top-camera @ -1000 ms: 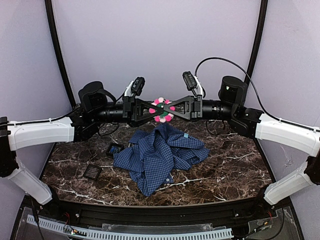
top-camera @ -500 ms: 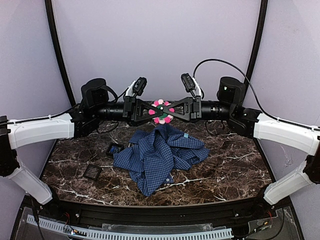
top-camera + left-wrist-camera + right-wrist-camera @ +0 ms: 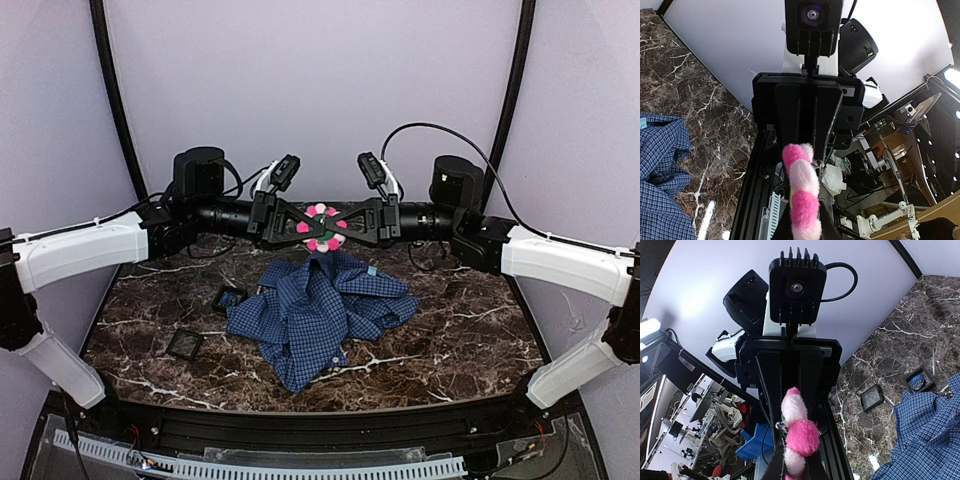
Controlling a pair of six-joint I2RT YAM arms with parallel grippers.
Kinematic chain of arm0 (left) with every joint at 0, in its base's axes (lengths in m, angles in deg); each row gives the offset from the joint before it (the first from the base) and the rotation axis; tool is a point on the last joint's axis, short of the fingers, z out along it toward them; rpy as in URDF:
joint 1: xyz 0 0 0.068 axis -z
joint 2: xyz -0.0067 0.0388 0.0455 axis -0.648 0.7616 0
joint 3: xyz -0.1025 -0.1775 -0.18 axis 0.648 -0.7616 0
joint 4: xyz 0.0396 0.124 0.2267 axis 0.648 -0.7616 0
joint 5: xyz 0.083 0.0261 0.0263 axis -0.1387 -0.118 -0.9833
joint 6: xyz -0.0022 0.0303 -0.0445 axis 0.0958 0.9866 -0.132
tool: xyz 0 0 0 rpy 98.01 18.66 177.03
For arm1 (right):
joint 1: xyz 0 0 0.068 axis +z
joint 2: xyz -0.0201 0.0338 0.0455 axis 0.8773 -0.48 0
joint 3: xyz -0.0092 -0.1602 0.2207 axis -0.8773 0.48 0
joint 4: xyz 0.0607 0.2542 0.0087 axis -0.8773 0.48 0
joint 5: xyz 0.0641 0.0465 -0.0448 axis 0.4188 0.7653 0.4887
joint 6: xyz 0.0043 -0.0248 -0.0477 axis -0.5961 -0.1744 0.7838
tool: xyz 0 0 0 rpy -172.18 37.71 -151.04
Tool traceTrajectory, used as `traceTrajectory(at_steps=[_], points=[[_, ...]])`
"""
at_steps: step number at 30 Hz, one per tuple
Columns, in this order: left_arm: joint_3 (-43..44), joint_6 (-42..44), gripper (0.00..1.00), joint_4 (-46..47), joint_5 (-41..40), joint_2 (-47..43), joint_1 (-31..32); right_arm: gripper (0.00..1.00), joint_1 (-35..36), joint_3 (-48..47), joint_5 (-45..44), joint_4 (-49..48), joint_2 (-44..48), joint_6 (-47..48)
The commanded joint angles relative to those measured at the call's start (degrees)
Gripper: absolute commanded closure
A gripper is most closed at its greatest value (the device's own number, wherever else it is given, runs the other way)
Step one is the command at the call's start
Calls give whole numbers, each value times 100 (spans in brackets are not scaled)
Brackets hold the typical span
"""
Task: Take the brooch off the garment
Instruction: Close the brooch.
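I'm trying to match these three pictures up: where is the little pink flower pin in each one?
Top external: the brooch is at centre, raised off the table, just above the shirt.
Left wrist: the brooch is at bottom centre, seen edge-on; the shirt is at lower left.
Right wrist: the brooch is at bottom centre; the shirt is at lower right.
Shared landmark: the blue checked shirt.
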Motion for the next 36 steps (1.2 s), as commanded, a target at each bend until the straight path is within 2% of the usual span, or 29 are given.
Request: traceTrajectory(at_steps=[1,12,17,18,22,25,28,31,33,36], points=[[115,158,99,-989,60,217,-35,100,9,-239,305,-381,-90,147],[76,93,99,-883,-38,248,-37,100,9,-242,339,-309,-8,222],[-112,52,93,-763,-379,64,-39,100,9,-214,351,-361,67,205],[-132,34,88,-683,-424,37,-37,100,9,-210,360,-352,75,209],[-225,26,79,-508,-626,-75,-35,100,9,-123,300,-309,136,204],[-263,49,66,-511,-746,-157,-35,100,9,-51,205,-320,176,189],[-342,53,58,-483,-811,-232,-41,100,9,-1,138,-368,205,162],[-416,62,35,-391,-886,-362,-45,100,-6,38,113,-410,208,136],[-473,92,26,-357,-932,-446,-50,100,-16,52,108,-438,200,114],[-596,76,20,-227,-998,-588,-80,100,-58,84,97,-511,214,63]])
